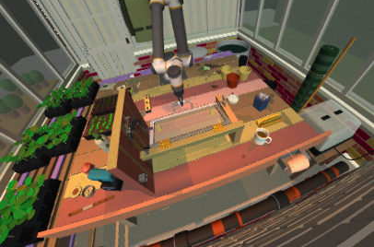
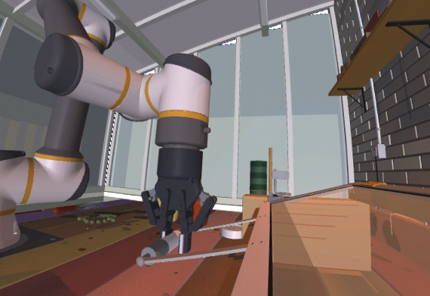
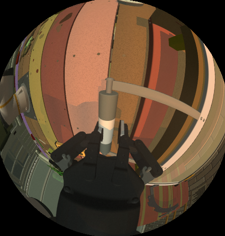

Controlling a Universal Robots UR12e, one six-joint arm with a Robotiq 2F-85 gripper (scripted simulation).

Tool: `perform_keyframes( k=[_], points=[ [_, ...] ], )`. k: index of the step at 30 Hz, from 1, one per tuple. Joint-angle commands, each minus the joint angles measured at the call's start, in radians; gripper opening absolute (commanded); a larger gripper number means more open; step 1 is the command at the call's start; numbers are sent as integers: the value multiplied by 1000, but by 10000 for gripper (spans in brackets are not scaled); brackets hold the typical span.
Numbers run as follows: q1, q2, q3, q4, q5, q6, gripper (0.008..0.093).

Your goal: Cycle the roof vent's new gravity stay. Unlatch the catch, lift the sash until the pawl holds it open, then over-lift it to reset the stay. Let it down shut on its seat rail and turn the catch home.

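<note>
The cylindrical sash handle sticks out from the far rail of the vent sash, carried on thin arms, and my gripper is open around that handle just above the bench top. The glazed sash lies low in its wooden frame, near level. A dark curved stay part shows at the lower right of the wrist camera. I cannot make out the catch.
Clay pots and a blue box stand on the bench beyond the frame, with a mug at its near right. An upright board stands on the frame's left side. Plant trays line the bench's left end.
</note>
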Motion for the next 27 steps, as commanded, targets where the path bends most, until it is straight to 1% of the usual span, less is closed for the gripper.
perform_keyframes(
  k=[1, 9, 27],
  points=[
    [0, -1, -1, 0, 0, 0, 320],
    [0, -1, -1, 0, 0, 0, 480],
    [0, -7, -4, 9, 0, 0, 480]
  ],
)
